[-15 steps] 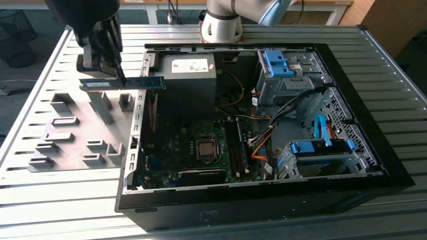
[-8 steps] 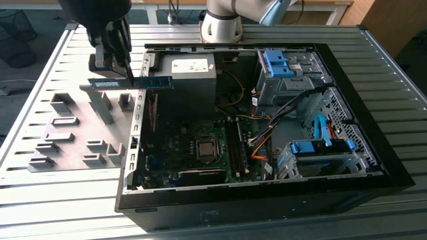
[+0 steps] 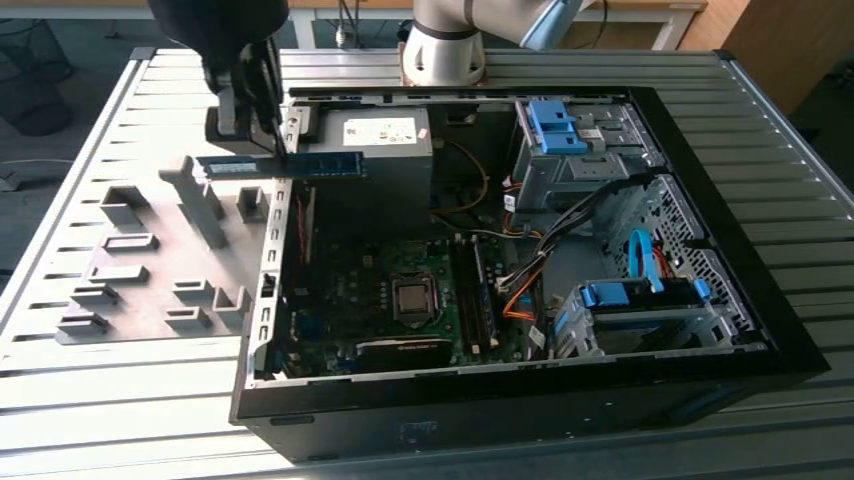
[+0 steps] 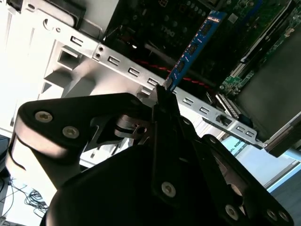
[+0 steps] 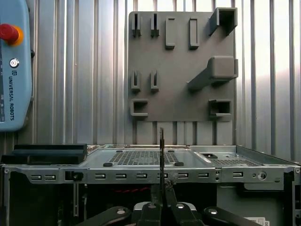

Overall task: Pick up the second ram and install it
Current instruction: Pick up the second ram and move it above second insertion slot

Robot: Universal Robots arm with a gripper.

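The second ram (image 3: 327, 164) is a thin blue-green stick held level in the air, over the open computer case's wall on the exterior view's left. My gripper (image 3: 278, 150) comes down from above and is shut on the stick near its middle. In the second wrist view the ram (image 4: 195, 44) juts out from the gripper (image 4: 162, 92) over the motherboard. The first wrist view has the ram (image 5: 161, 146) edge-on, rising from the gripper (image 5: 162, 188). The memory slots (image 3: 473, 295) lie beside the processor socket (image 3: 414, 297), well away from the stick.
A grey holder board (image 3: 147, 250) with upright blocks lies on the slatted table beside the case (image 3: 747, 330). Inside the case are a power supply (image 3: 380, 140), blue drive bays (image 3: 561, 125) and loose cables (image 3: 527, 290). A teach pendant (image 5: 14, 66) lies on the table. The arm's base (image 3: 447, 50) stands behind the case.
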